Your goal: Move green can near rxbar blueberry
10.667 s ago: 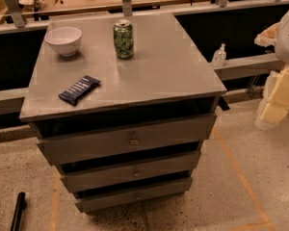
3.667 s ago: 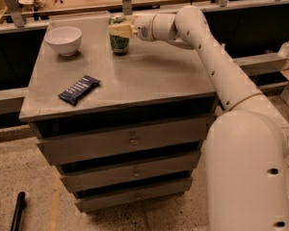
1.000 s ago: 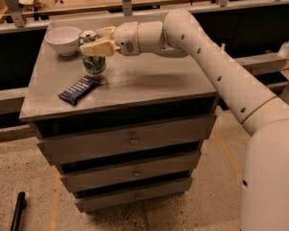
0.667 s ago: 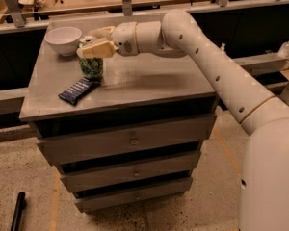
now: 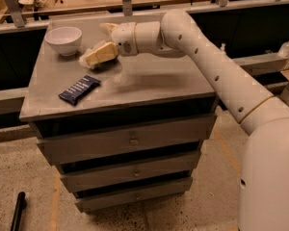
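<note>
Gripper (image 5: 97, 57): over worktop (image 5: 154, 83) left side, between bowl (image 5: 63, 38) and bar (image 5: 79, 89)
Grip: open
Bar: near left edge

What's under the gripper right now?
The gripper hangs low over the cabinet top, right of the white bowl and behind the rxbar blueberry. Beneath it only dark shadow shows; the green can cannot be seen, perhaps covered by the gripper.

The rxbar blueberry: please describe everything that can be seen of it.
The rxbar blueberry is a flat rectangular bar in a dark navy wrapper with small pale lettering. It lies flat and slanted on the grey table top, near its front edge, touching nothing else. The gripper hangs behind it, apart from it.
</note>
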Controlling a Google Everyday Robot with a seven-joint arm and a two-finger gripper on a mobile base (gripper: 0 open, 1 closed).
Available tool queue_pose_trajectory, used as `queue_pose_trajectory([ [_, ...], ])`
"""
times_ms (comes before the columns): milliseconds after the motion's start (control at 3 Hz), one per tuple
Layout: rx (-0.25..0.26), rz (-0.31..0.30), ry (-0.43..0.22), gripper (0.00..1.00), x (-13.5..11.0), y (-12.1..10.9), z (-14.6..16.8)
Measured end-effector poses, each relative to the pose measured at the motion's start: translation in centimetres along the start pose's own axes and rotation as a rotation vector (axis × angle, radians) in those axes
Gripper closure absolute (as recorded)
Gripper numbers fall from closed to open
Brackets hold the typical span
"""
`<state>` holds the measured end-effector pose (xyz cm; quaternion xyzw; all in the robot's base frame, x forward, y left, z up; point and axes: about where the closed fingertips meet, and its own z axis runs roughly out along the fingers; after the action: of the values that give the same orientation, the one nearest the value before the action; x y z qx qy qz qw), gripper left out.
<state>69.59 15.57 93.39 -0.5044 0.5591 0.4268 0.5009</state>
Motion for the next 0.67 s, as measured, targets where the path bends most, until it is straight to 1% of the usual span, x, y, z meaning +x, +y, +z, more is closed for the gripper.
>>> queue_pose_trajectory([
  [667, 0.051, -0.031, -0.001, 0.0, -0.85, -0.28, -1.35],
])
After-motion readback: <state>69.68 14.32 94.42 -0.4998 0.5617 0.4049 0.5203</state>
